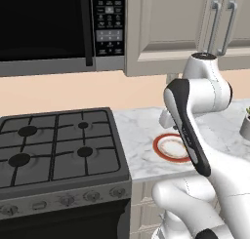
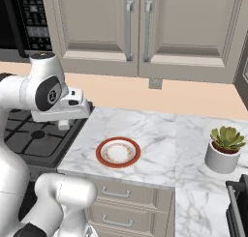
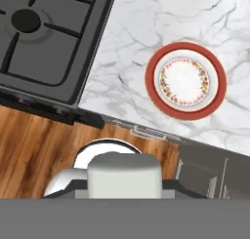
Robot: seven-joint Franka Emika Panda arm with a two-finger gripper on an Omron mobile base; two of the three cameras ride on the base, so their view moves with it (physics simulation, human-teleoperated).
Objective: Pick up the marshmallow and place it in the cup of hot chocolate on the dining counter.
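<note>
The gripper (image 3: 124, 182) is clamped on the marshmallow (image 3: 124, 175), lifted beside the plate (image 3: 185, 81); next, carrying it to the cup.

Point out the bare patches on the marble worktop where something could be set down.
Bare marble lies between the stove and the red-rimmed plate, and a wider patch between the plate and the potted succulent. The strip behind the plate toward the wall also looks free. The far right corner by the pot is crowded.
</note>
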